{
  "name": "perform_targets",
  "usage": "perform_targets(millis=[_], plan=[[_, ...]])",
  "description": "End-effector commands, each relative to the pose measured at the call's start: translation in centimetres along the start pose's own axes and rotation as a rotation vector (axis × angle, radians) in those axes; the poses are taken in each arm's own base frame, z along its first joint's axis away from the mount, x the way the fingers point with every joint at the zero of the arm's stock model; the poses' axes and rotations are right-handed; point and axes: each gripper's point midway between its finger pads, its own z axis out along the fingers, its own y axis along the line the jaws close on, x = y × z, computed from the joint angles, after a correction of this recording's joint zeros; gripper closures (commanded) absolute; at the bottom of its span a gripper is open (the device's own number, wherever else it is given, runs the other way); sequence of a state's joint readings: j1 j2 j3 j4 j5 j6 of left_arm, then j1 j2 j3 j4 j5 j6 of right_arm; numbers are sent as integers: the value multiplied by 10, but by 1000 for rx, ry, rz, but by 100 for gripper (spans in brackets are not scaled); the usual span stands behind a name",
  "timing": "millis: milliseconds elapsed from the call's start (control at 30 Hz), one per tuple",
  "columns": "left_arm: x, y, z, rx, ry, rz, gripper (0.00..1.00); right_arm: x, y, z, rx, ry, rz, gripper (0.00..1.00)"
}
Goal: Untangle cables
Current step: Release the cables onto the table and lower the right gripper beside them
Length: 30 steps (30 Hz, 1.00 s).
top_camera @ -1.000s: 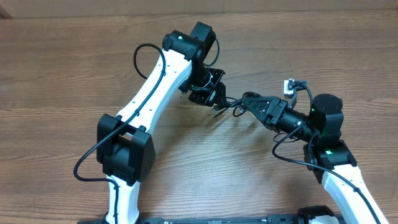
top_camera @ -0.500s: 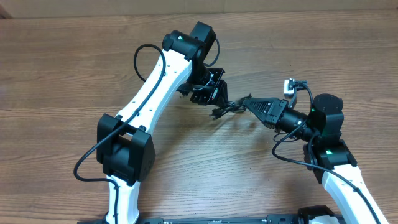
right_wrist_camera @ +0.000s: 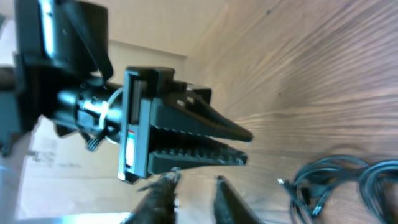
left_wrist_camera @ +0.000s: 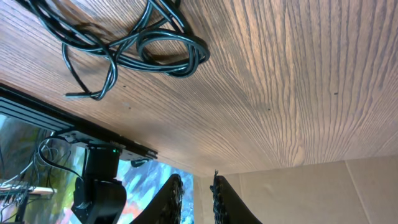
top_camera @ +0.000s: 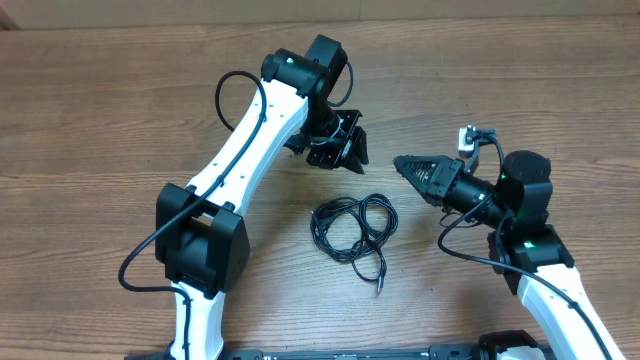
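Overhead view: closest to the robot's base, the cables [top_camera: 357,218] lie free on the wooden table [top_camera: 100,120] as a loose black tangle of loops, with one plug end [top_camera: 381,290] trailing toward the near edge. Just beyond them and off to the right, the right jaws point left above the table, slightly parted and empty. Farther back, the left jaws hang above the table beyond the tangle with a narrow gap between them, gripping nothing; neither pair touches the cables.
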<state>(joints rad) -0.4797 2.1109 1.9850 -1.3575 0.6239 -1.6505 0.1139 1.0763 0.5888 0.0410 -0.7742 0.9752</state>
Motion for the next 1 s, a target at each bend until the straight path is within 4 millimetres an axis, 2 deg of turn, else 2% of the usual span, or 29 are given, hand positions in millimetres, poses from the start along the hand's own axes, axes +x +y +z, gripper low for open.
perform_targets(millis=[0, 33, 100, 200, 367, 433, 500, 667, 800, 967], plan=[[-11, -7, -6, 27, -79, 21, 81, -5, 0, 0, 23, -24, -14, 60], [-17, -7, -6, 28, -116, 56, 84, -4, -4, 0, 38, -20, -14, 52], [-27, -8, -8, 25, -175, 140, 89, 0, -10, -1, 61, -5, -14, 47], [-41, -9, -11, 5, -260, 305, 92, 9, -22, -2, 106, 24, 15, 46], [-64, -11, -19, -77, -404, 647, 95, 25, -42, -5, 176, 88, -47, 46], [-69, -11, -21, -115, -431, 775, 87, 32, -50, -8, 203, 119, -89, 46], [-71, -12, -22, -150, -444, 903, 86, 40, -58, -11, 229, 155, -136, 46], [-71, -12, -22, -215, -430, 1181, 70, 57, -74, -17, 274, 231, -201, 44], [-71, -13, -22, -240, -424, 1293, 54, 70, -86, -22, 302, 293, -240, 43], [-75, -14, -24, -254, -446, 1298, 39, 86, -103, -27, 337, 389, -279, 43]])
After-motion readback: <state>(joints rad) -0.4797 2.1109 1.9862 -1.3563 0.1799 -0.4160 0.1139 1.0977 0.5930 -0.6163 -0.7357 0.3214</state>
